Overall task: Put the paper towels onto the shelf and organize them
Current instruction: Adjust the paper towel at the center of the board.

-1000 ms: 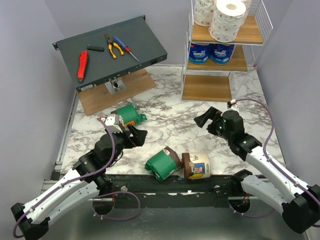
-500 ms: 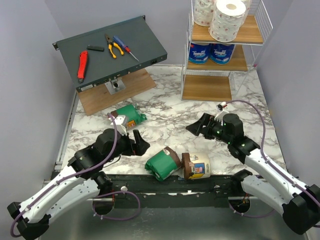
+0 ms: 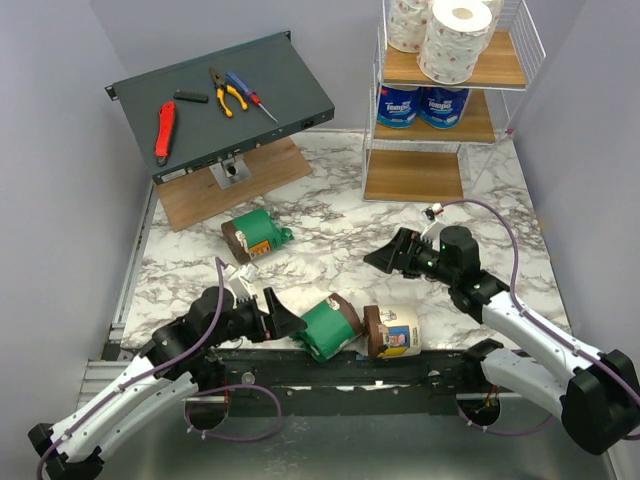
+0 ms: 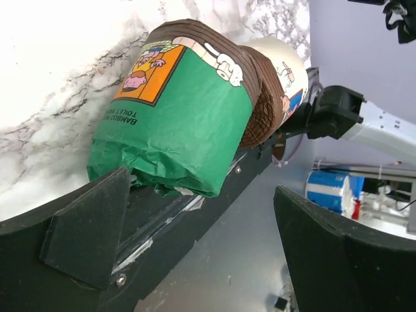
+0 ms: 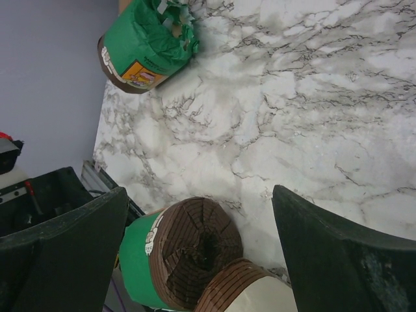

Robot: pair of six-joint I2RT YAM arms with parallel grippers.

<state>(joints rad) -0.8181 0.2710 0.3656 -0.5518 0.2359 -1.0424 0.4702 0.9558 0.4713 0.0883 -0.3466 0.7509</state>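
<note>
A green roll with one brown end (image 3: 328, 328) lies at the table's near edge, touching a cream-and-brown roll (image 3: 395, 333) on its right. A second green roll (image 3: 257, 232) lies further back on the left. My left gripper (image 3: 278, 312) is open and empty, just left of the near green roll (image 4: 175, 117), with the cream roll (image 4: 286, 71) behind it. My right gripper (image 3: 385, 255) is open and empty above the marble, looking down on the near green roll (image 5: 188, 260), the cream roll (image 5: 250, 289) and the far green roll (image 5: 146, 49). The shelf (image 3: 372, 120) holds white rolls (image 3: 455, 40) on top and blue-and-white rolls (image 3: 420, 105) in the middle.
A dark grey slanted panel (image 3: 290, 85) at the back left carries a red-handled tool (image 3: 164, 130), pliers (image 3: 227, 92) and a screwdriver (image 3: 250, 95), over a wooden board (image 3: 200, 195). A black rail (image 3: 350, 365) runs along the table's near edge.
My left gripper has moved away from the far green roll, back to the near edge and beside the near green roll. My right gripper has moved left and lower toward the near rolls.
</note>
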